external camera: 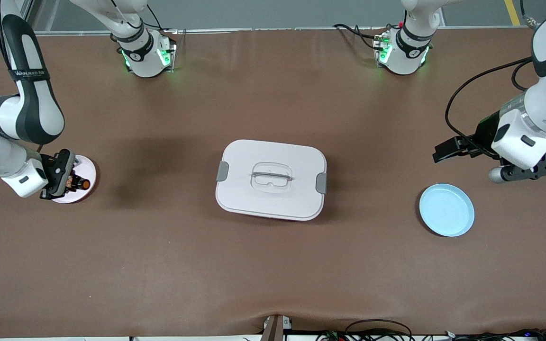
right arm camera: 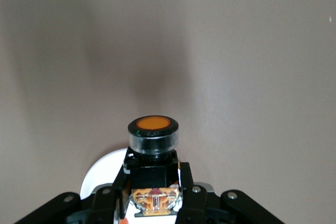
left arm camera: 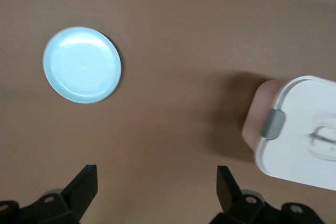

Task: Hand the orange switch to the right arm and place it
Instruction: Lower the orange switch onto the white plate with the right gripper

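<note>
My right gripper (external camera: 67, 182) is shut on the orange switch (external camera: 79, 183), a small black push-button with an orange cap, and holds it over the small white plate (external camera: 86, 169) at the right arm's end of the table. In the right wrist view the switch (right arm camera: 153, 145) sits between the fingers (right arm camera: 187, 195), cap outward, with the white plate (right arm camera: 100, 174) under it. My left gripper (external camera: 514, 174) is open and empty, up over the table beside the light blue plate (external camera: 446, 210). Its fingertips (left arm camera: 86, 179) stand wide apart in the left wrist view.
A white lidded box (external camera: 271, 179) with grey clips stands in the middle of the table; it also shows in the left wrist view (left arm camera: 299, 124). The light blue plate (left arm camera: 82, 64) lies bare at the left arm's end. Cables hang by the left arm.
</note>
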Available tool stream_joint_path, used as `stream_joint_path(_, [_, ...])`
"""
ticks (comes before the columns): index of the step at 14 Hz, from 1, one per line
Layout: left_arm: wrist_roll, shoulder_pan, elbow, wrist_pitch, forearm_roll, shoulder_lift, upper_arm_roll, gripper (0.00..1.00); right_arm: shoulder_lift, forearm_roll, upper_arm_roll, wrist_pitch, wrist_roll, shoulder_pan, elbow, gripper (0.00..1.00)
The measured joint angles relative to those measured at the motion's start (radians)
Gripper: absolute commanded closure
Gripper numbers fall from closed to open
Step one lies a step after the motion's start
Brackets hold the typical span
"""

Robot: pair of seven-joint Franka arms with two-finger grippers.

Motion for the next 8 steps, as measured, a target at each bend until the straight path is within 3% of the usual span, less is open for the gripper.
stream_joint_path(4, [0.146, 0.003, 0.001, 0.000, 0.096, 0.000, 0.001, 0.00, -0.052, -0.036, 0.000, 0.035, 0.000, -0.036, -0.057, 1.00])
stream_joint_path(8, [0.212, 0.007, 0.006, 0.000, 0.103, 0.000, 0.013, 0.00, -0.061, -0.089, -0.002, 0.148, 0.000, -0.083, -0.133, 1.00])
